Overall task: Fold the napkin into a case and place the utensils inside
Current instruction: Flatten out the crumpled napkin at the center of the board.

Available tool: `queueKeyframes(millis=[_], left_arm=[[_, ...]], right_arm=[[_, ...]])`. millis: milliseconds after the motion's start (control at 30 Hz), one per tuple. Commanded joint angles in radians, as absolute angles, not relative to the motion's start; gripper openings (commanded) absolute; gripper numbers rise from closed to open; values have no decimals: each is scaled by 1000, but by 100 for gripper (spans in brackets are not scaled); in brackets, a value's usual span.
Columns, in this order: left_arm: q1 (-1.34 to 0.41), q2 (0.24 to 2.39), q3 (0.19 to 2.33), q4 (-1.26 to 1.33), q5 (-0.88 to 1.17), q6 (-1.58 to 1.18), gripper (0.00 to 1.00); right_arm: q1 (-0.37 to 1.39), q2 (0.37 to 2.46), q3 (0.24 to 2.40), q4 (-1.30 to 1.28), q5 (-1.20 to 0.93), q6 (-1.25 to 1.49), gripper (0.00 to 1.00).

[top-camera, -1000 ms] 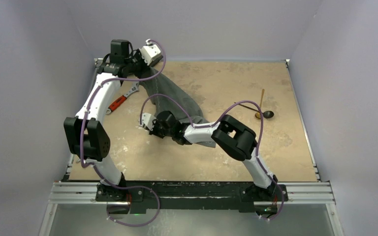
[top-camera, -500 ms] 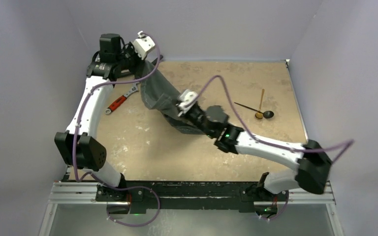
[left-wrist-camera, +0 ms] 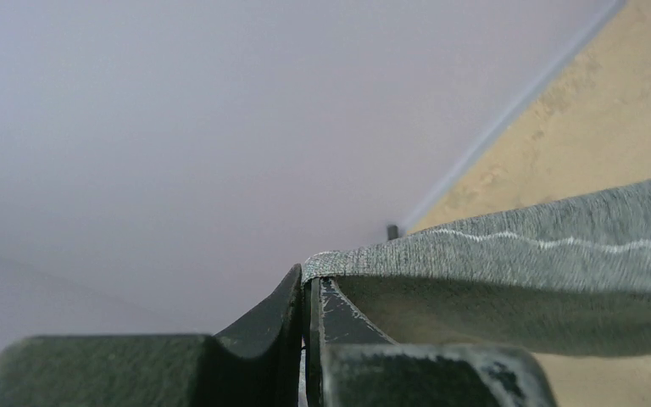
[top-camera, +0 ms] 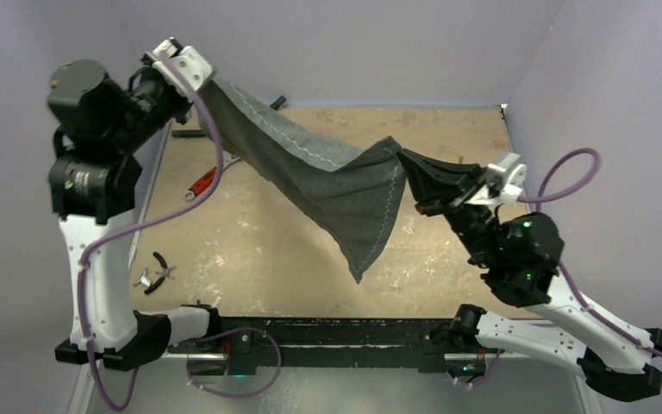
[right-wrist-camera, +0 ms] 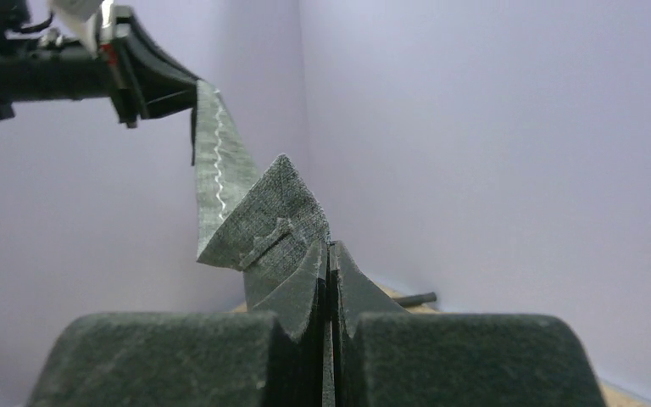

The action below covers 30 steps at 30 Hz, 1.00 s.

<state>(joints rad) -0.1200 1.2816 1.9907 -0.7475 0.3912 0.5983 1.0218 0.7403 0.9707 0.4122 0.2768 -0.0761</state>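
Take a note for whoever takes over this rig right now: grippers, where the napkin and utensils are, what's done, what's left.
Left gripper: shut on the napkin, raised at far left.
Right gripper: shut on a napkin corner, raised at right.
Napkin: stretched between them in the air, sagging above the table, not folded.
Utensils: on the table at right, mostly hidden by the right arm.
Done: napkin lifted. Left: fold the case, insert utensils.

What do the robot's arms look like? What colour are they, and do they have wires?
Both arms are white tubes with chunky black joints: the left arm and the right arm. A purple cable loops along each one. Each ends in a black two-finger pincer: the left pincer, the right pincer. Small green lights glow on the right arm's joints.
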Motion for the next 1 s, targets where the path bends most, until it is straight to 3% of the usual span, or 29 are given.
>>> queueKeyframes(millis=[0,233,367,533,700,967], left_arm=[[-117,1243,2132,-822,361,578,0],[-117,1192,2142,-958,369,595,0],[-117,1133,1972,-964,388,607,0],[-118,1105,1702,-866,362,621,0],[-119,1162,1490,-697,313,642,0],[-260,1439,1419,-482,118,652,0]], right_arm=[[1023,705,1086,297,286,-36,0],[1024,672,1068,280,294,6,0],[1024,654,1012,289,372,38,0],[1023,683,904,301,615,104,0],[1011,788,764,504,795,11,0],[679,1045,678,684,636,137,0]])
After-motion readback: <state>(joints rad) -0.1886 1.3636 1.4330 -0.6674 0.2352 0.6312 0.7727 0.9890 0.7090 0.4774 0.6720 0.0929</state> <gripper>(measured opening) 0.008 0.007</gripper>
